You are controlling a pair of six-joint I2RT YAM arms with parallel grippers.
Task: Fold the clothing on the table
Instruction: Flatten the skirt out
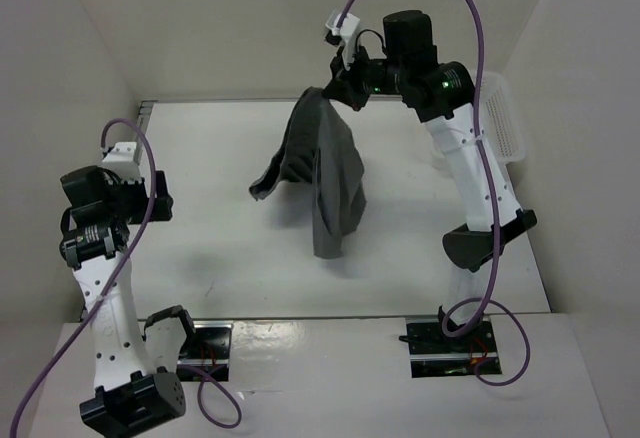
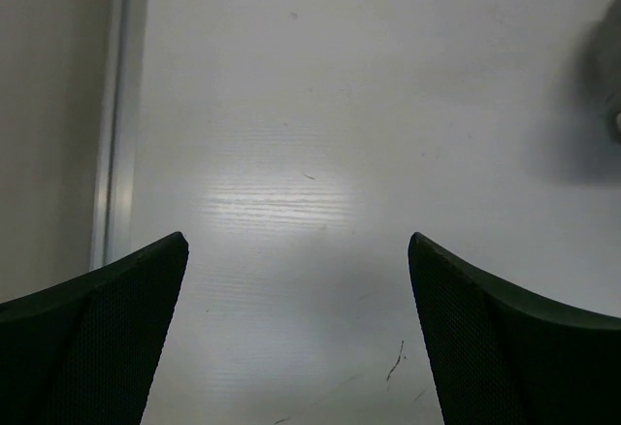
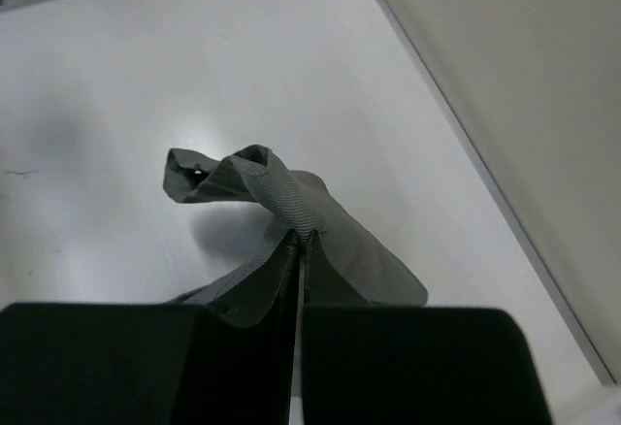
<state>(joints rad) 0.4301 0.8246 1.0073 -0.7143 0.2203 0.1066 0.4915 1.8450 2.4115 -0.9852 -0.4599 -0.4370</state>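
The dark grey clothing (image 1: pixel 325 173) hangs from my right gripper (image 1: pixel 343 86) above the far middle of the table (image 1: pixel 220 258). Its lower folds trail down toward the table's centre. In the right wrist view the gripper (image 3: pixel 302 239) is shut on a bunched edge of the clothing (image 3: pixel 291 202), which hangs down from the fingertips. My left gripper (image 1: pixel 158 198) stands open over the left side of the table, well apart from the clothing. The left wrist view shows its fingertips (image 2: pixel 160 260) spread wide with only bare table (image 2: pixel 291 153) between them.
A white mesh basket (image 1: pixel 505 128) stands at the far right edge, behind my right arm. A metal rail (image 2: pixel 114 124) runs along the table's left edge. White walls close in the sides and back.
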